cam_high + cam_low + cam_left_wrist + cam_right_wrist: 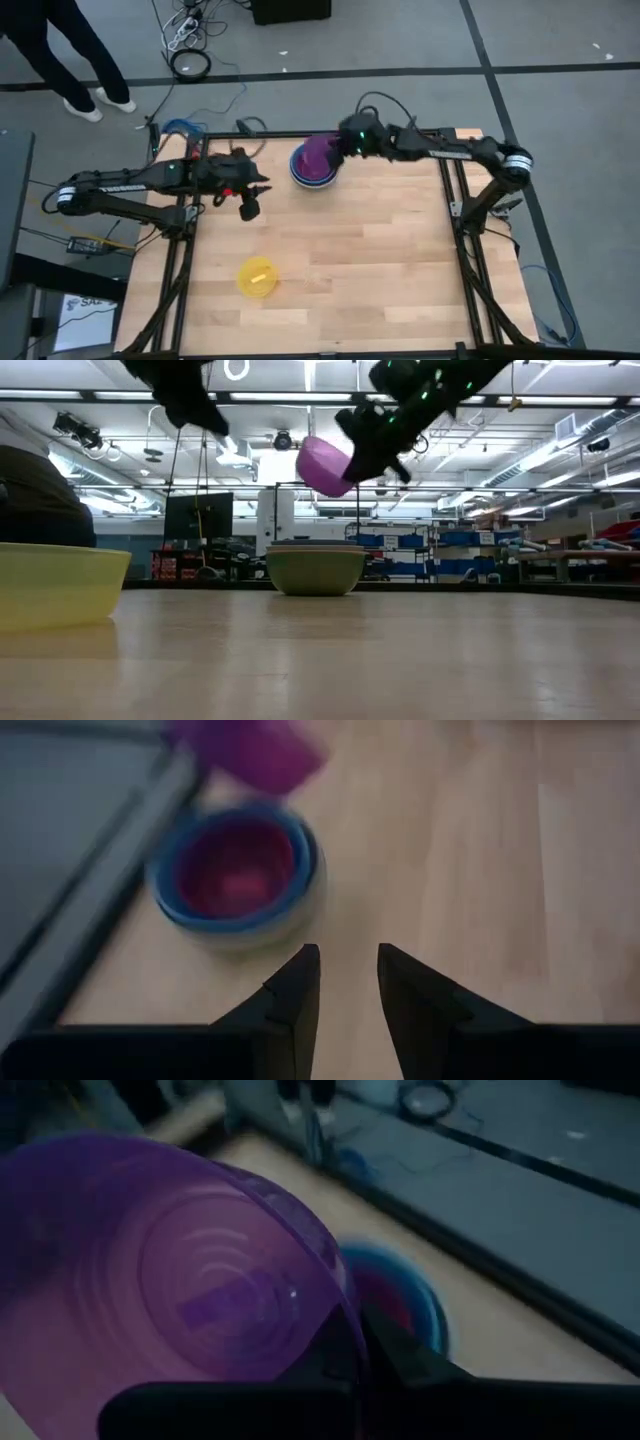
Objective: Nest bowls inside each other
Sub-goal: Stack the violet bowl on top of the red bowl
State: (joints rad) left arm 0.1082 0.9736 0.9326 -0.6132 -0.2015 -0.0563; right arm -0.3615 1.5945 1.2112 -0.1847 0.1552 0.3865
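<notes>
A stack of nested bowls [310, 176] stands near the table's far edge: a pale green outer bowl [315, 572], blue rims and a pink bowl [235, 870] inside. Above it hangs a purple bowl [318, 154], tipped on its side, with my right gripper [343, 143] shut on it. A yellow bowl [256, 277] rests on its base near the table's front left. My left gripper [250, 205] hovers open left of the stack, with nothing between its fingers [300, 990]. My right gripper pinches the purple bowl's rim [340, 1315] between its two fingers, one inside the bowl and one outside. The fingers slant down from the table's right side. The bowl [325, 465] is tilted on its side and hangs clear above the stack.
The table's dark frame rail [400, 133] runs along the far edge just behind the stack. Bare wood [380, 250] spreads between the stack and the yellow bowl. A person's legs [70, 50] show on the floor beyond the far left corner.
</notes>
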